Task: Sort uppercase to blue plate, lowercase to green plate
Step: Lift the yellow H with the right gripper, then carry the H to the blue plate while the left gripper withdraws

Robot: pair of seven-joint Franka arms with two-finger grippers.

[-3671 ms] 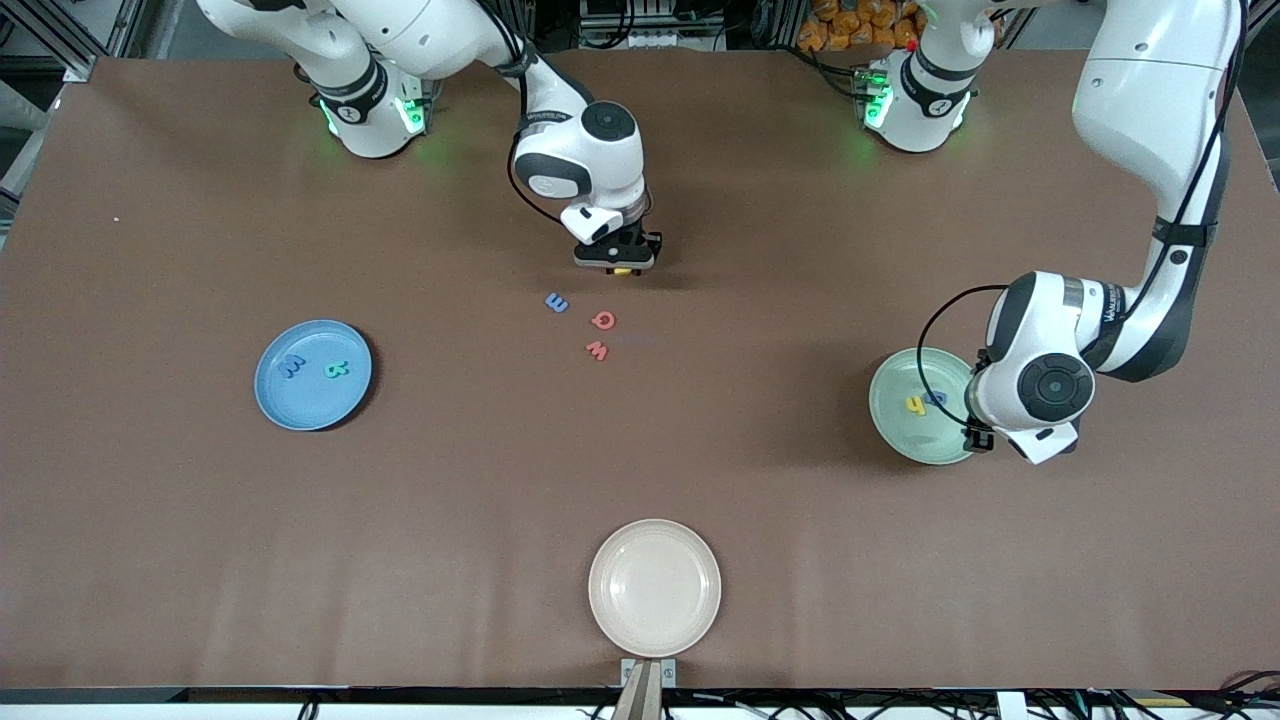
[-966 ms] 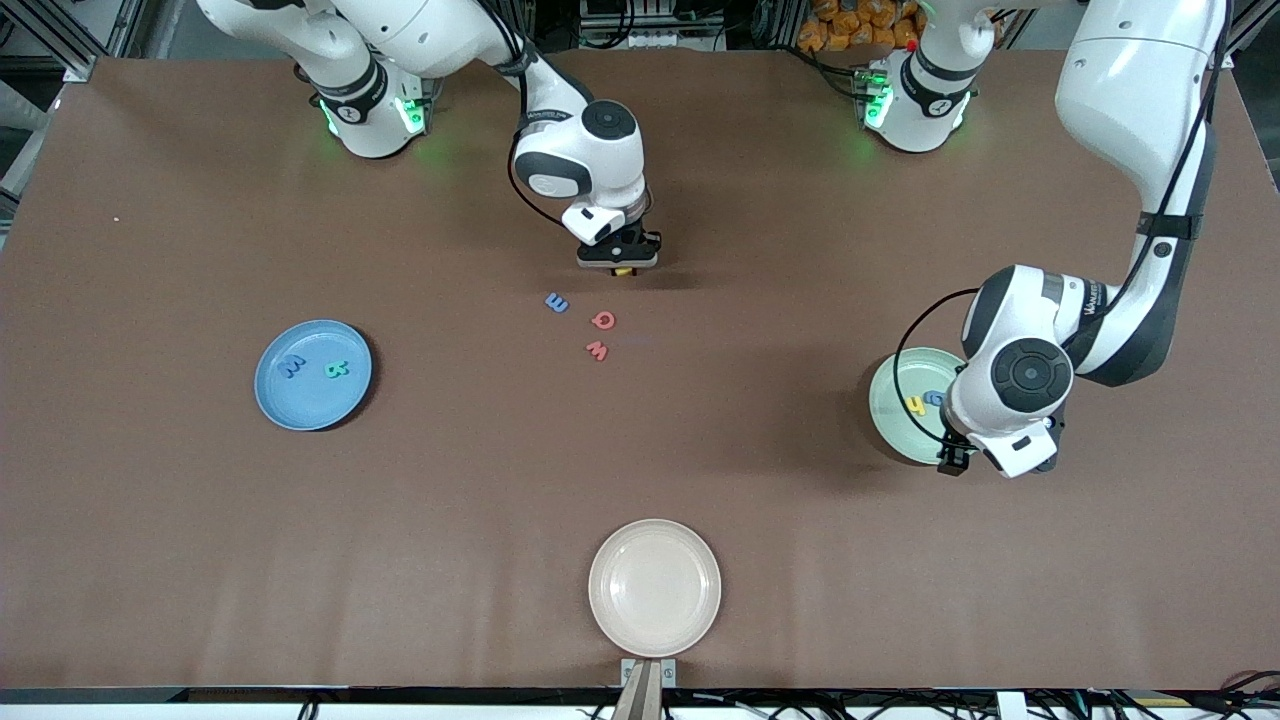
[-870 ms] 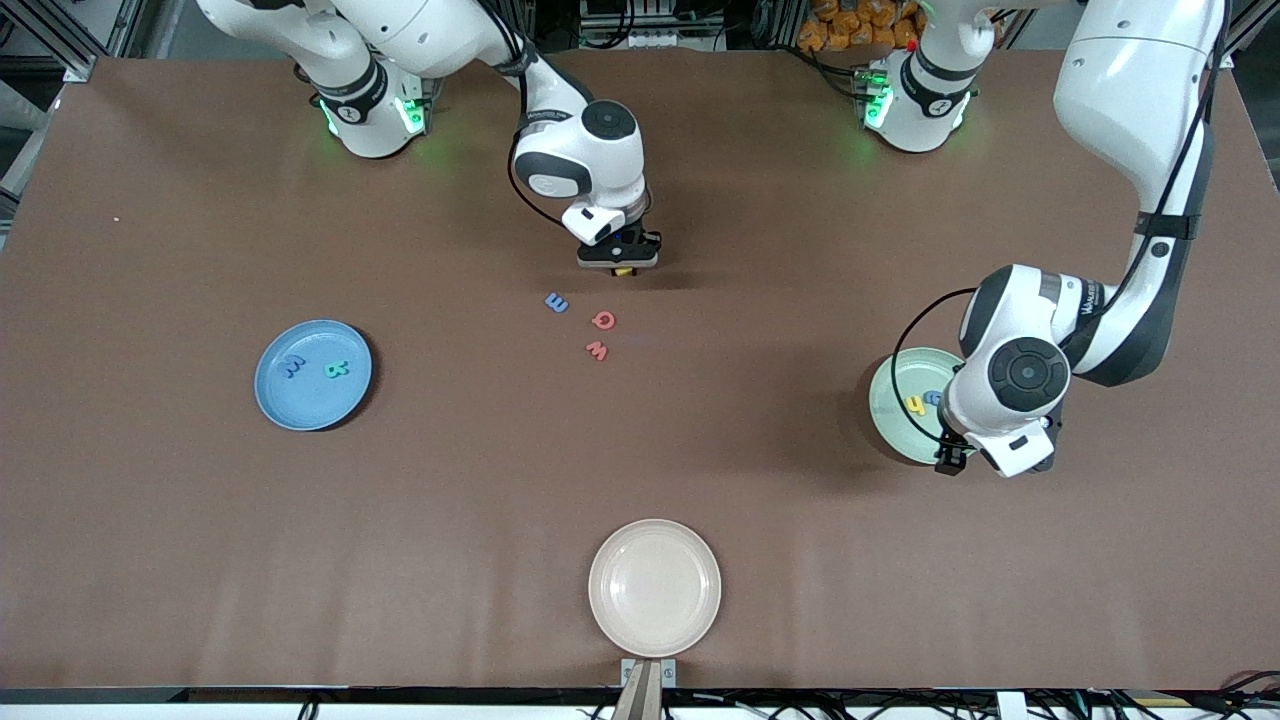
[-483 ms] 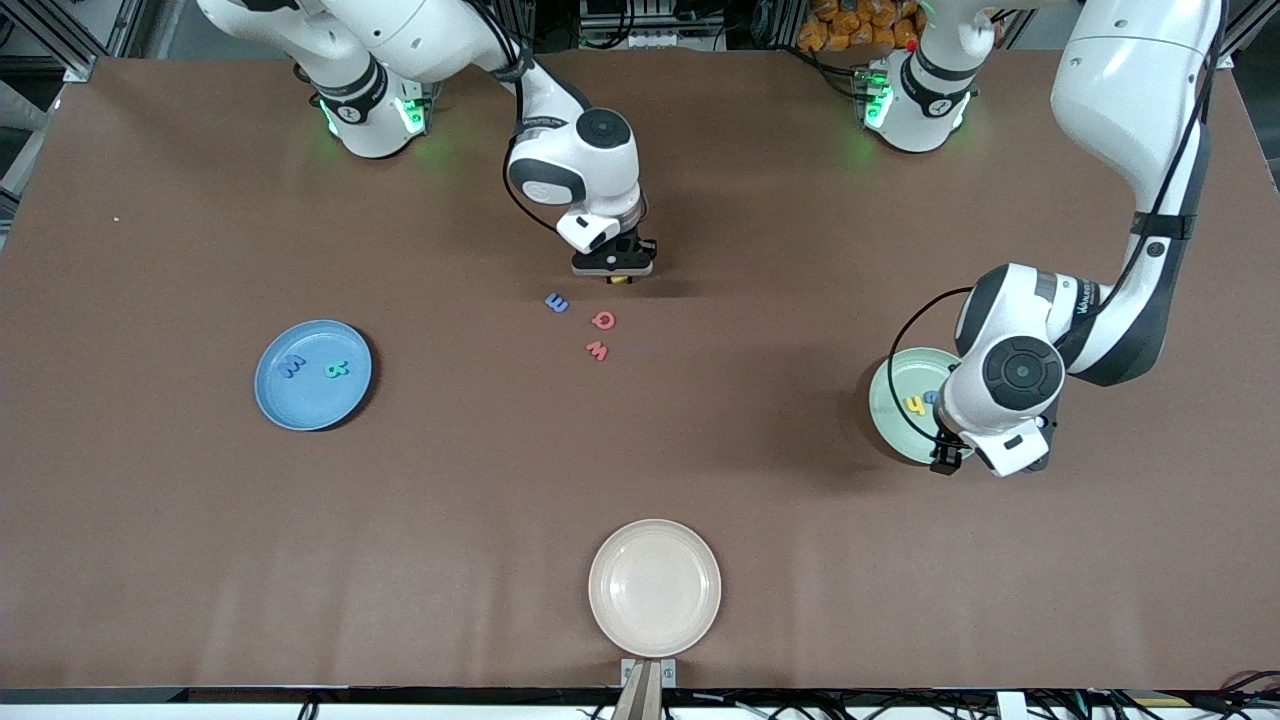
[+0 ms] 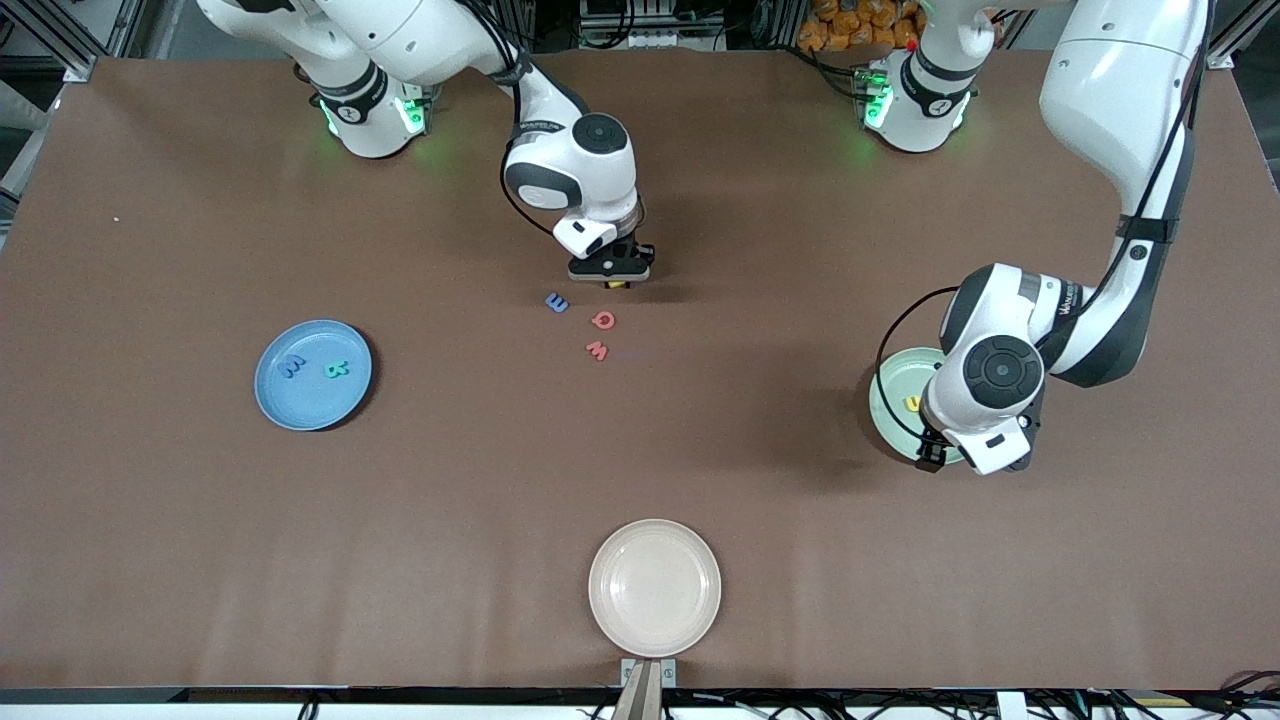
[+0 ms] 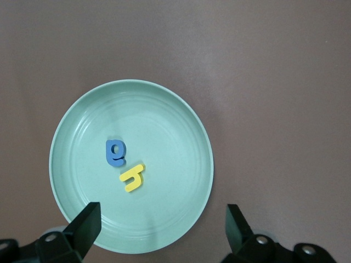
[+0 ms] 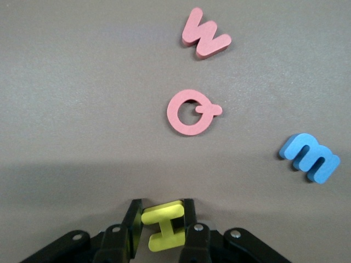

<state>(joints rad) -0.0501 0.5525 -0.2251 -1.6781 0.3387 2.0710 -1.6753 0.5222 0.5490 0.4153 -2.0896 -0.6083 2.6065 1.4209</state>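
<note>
yellow H (image 7: 163, 225) | flat, blocky, bright | pinched in right claw (image 7: 162, 219)

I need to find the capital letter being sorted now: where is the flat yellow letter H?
The flat yellow letter H is pinched in the right gripper, over the brown table just beside the red letter Q and the small blue letter m.
</note>
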